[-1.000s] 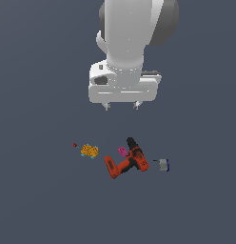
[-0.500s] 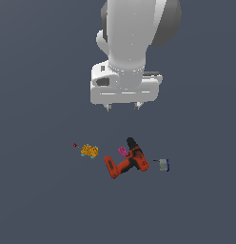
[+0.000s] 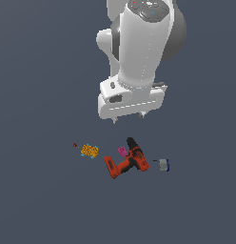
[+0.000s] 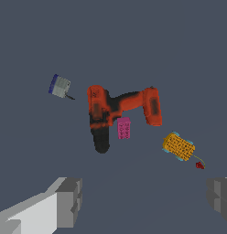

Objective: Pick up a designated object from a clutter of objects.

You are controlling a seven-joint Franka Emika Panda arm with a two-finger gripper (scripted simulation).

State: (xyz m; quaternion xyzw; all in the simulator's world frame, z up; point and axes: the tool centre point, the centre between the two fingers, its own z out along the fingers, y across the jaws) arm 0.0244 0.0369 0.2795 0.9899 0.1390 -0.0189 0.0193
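The jaws are being held wide open and empty above the clutter, nothing being gripped between the grey fingers [image 4: 69, 201]. A small grey box [image 3: 162, 165] with a navy side is lying on the dark counter [image 3: 44, 205], just beside the drill [image 3: 125, 162] on the exterior view's right, apart from it. A pink block [image 3: 122, 151] is resting against the drill's body. An orange patterned item [image 3: 89, 151] and a red speck [image 3: 75, 145] are lying toward the exterior view's left.

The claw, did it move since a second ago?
Yes. The claw slid toward the exterior view's right, judged against the drill, which stayed put; its tips now hang above the drill.
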